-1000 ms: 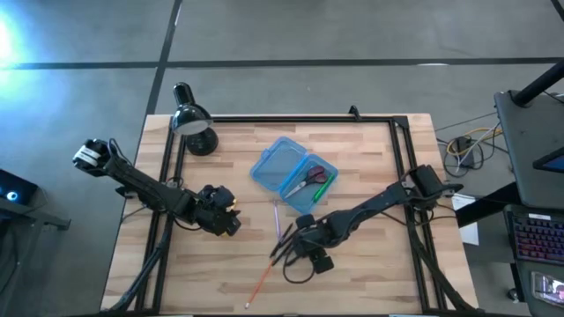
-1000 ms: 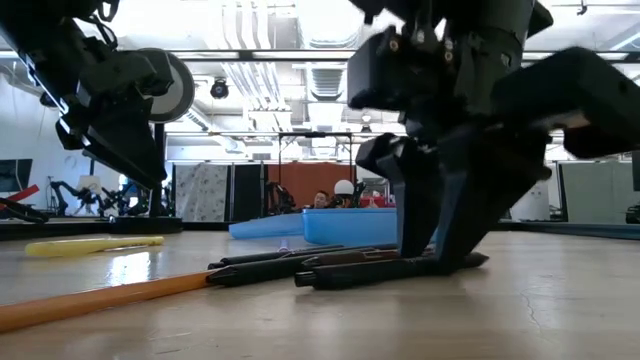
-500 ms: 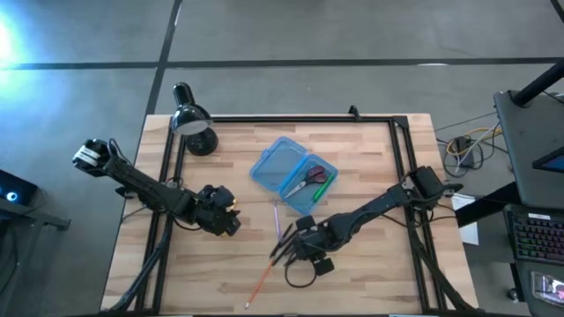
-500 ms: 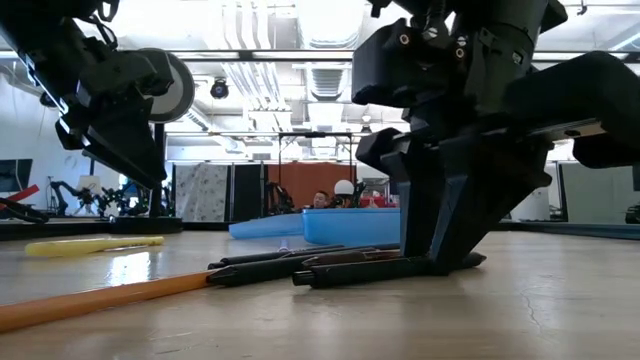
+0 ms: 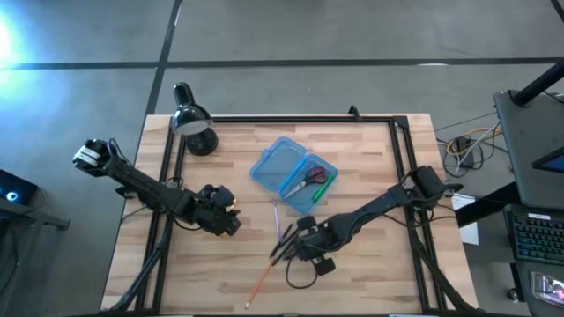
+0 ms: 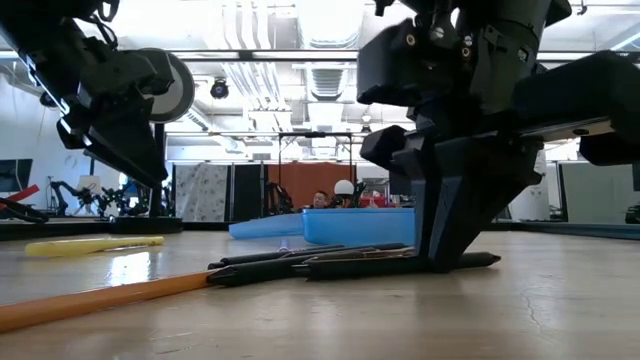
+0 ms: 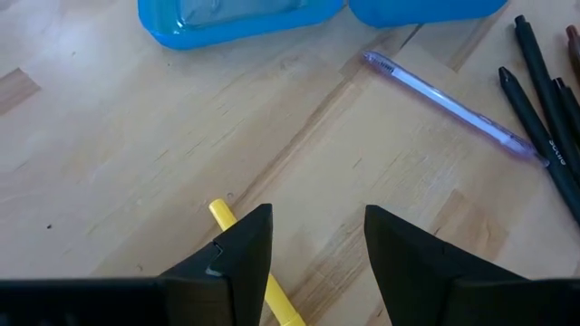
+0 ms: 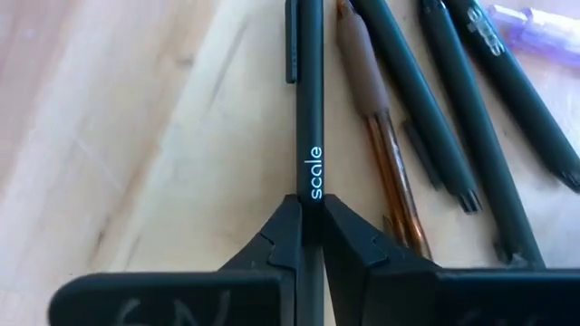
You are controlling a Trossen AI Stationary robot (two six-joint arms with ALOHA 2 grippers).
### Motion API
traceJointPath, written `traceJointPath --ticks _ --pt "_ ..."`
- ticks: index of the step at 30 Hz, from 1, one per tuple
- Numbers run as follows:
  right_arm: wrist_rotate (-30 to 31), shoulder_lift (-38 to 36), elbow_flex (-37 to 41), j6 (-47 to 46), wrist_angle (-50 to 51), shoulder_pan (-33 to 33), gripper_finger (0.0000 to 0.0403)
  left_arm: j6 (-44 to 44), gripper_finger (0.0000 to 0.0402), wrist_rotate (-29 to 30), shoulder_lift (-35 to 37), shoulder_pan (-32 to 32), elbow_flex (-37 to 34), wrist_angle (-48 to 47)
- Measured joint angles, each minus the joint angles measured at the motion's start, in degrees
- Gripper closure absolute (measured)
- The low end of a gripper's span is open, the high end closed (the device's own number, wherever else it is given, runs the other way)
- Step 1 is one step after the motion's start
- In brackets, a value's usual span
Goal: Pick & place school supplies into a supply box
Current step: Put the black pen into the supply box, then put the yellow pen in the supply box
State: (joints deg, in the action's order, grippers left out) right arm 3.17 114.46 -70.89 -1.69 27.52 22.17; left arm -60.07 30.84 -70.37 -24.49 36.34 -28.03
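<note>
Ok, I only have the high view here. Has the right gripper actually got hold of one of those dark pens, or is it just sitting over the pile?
Observer: It has one. The right wrist view shows the right gripper shut on a black pen printed "scale".
Operator: Is the pen off the table?
Observer: No. In the low view it lies flat on the table between the fingers.
Operator: And the left arm?
Observer: Its wrist view shows the left gripper open above the wood, with a yellow pen running under one finger.
</note>
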Motion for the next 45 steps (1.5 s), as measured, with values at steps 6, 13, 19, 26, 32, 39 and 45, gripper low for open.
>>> traceJointPath --ticks 6,13,19,26,32,39,45 --pt "7.32 -7.99 0.43 -1.29 8.78 -0.27 0.0387 -0.02 0.0242 0.36 0.0 0.0 0.0 0.08" --pt "17.69 -19.55 0.69 -4.6 17.22 -3.26 0.0388 -0.72 0.0242 3.06 -0.02 0.02 0.0 1.24" --pt "20.77 -23.15 5.48 7.27 18.55 -13.7 0.0389 -1.79 0.0242 5.43 -0.02 0.16 -0.02 3.77" --pt "15.36 -19.53 9.03 30.22 10.38 -23.07 0.039 -4.35 0.0242 5.57 -0.02 0.91 -0.02 7.54" --pt "12.12 -14.46 8.89 37.89 8.43 -25.73 0.0373 -10.43 0.0242 5.56 -0.02 1.05 -0.02 7.49" --pt "7.61 -13.97 8.46 36.14 5.11 -26.05 0.0291 -17.89 0.0242 4.67 -0.02 2.84 -0.02 3.56" --pt "10.18 -17.22 8.46 27.79 5.25 -25.9 0.0216 -26.65 0.0242 -7.61 -0.02 6.61 -0.02 -5.16"
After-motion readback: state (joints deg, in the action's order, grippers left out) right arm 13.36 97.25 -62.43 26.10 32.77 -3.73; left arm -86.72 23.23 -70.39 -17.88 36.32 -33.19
